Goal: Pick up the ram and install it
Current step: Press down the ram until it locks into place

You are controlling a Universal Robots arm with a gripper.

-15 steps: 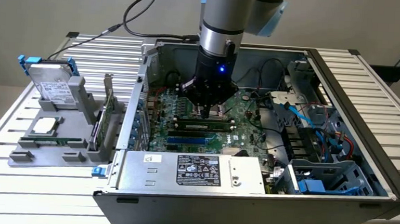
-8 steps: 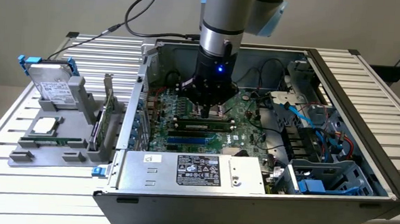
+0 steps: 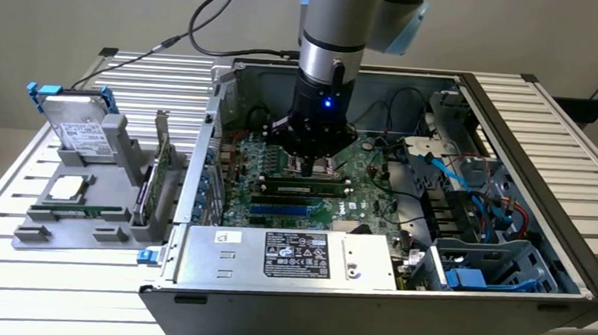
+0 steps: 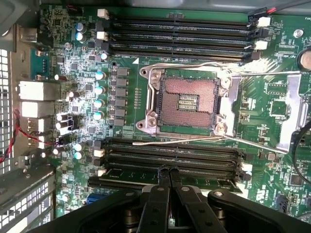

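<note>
Slatted metal tabletop (image 3: 53, 277) carries an open computer case (image 3: 544, 229) lying on its side. Down on the green board (image 3: 276, 197) inside it, the ram (image 3: 300, 189) sits flat along a slot, just under the gripper (image 3: 307, 168). From the wrist view the gripper (image 4: 169, 171) has its two dark fingers (image 4: 160, 194) pressed together, holding nothing, tips right at the black slots (image 4: 170, 158) below the square processor socket (image 4: 187, 102). Off the exterior view's left, a grey parts rack (image 3: 79, 201) holds a drive (image 3: 78, 127) and an upright card (image 3: 159, 167).
</note>
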